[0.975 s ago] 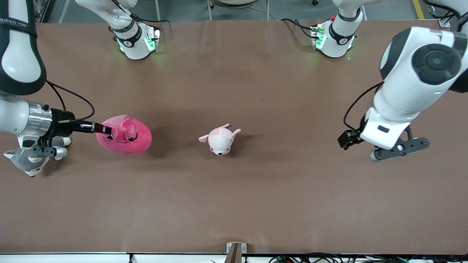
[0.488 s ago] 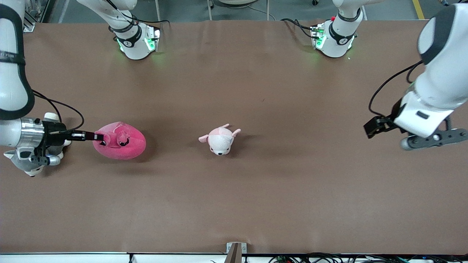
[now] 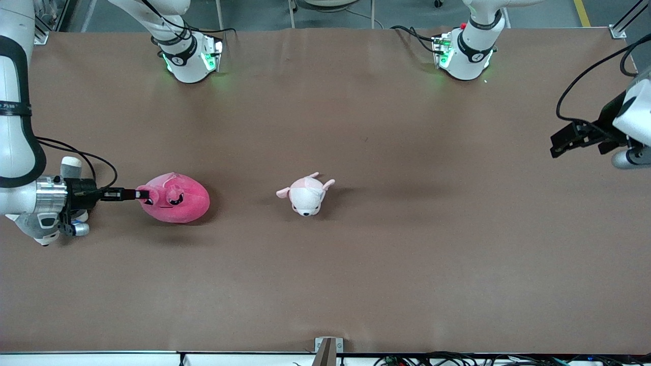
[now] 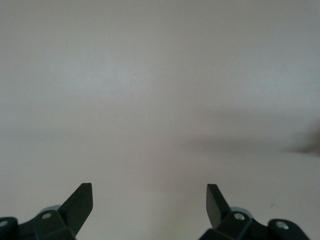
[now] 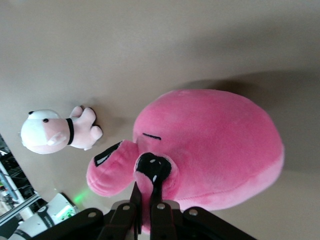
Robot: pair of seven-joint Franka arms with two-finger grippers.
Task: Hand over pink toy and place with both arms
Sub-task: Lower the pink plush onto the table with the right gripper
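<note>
Plainly three plush: pink toy (image 3: 175, 200), small pale animal (image 3: 305, 193) and a grey one partly behind the right arm.

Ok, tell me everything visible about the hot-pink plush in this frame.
The pink toy is a round, blob-shaped hot-pink plush of soft fabric, with small ears and black angry eyes. It lies toward the right arm's end of the table, apart from the pale plush. The right hand is shut on one ear. Whether it rests on the table is unclear.

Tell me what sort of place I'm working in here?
Most likely a robot lab or test cell: two white arms bolted along one edge of a brown-covered table, plush toys such as the pink toy as practice items, and loose cables beside a bare grey floor.
</note>
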